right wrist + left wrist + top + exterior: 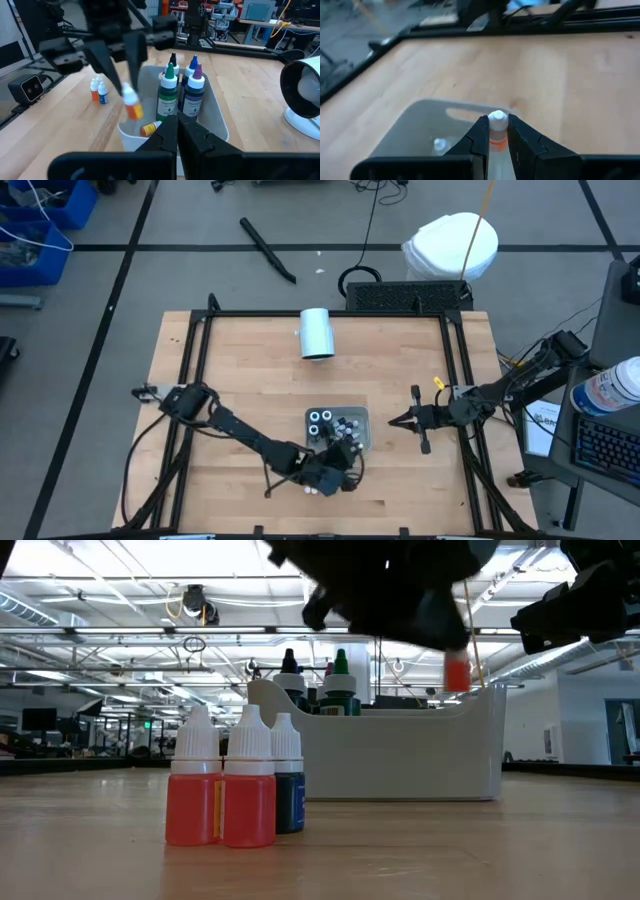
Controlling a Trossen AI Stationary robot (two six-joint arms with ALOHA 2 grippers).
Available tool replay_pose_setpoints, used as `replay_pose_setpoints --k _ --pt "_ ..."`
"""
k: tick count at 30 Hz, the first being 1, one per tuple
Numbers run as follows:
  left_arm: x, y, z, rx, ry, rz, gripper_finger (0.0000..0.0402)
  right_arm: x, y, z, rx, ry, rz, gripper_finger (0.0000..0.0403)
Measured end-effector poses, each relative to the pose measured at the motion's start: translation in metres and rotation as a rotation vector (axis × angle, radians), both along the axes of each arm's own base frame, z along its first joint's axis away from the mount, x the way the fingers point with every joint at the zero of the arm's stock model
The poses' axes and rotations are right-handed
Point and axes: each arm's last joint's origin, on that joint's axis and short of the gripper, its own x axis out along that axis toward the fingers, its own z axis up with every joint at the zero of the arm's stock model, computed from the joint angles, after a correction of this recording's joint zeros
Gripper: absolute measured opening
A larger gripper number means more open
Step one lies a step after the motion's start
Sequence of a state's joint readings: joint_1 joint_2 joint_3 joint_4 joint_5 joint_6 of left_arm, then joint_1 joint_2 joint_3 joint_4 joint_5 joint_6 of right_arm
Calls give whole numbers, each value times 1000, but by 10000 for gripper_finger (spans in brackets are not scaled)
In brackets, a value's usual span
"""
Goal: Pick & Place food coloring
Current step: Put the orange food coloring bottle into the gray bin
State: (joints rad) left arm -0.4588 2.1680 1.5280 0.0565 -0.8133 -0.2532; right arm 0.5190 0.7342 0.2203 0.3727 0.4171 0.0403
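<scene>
My left gripper point(338, 458) hovers over the near end of the grey tray point(358, 418), shut on a small orange food coloring bottle point(132, 106) with a white cap. Three more small bottles point(232, 790), two red and one blue, stand upright on the table near the tray. Another small orange bottle point(149, 129) lies on its side inside the tray, beside taller green, blue and purple bottles point(180, 95). My right gripper point(392, 421) waits shut to the right of the tray, pointing at it. My left gripper pinches the small orange bottle between its two fingers at the white cap end point(498, 120). The fingers point(116, 75) come slanting down from above. The orange body point(457, 671) hangs below the fingertips, slightly tilted, lifted clear above the tray's rim.
A large white cylinder point(318, 333) lies on the table's far side. A black frame point(200, 350) rims the tabletop. Bare wood point(250, 380) spreads left of the tray and between the tray and the cylinder.
</scene>
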Motion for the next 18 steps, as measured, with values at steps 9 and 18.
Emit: replay_pose_setpoints --k 9,18 --pt "6 21 -28 -43 78 97 54 0 0 0 1 -1 0 0" --pt "8 26 -34 -58 107 90 56 0 0 0 2 -3 0 0"
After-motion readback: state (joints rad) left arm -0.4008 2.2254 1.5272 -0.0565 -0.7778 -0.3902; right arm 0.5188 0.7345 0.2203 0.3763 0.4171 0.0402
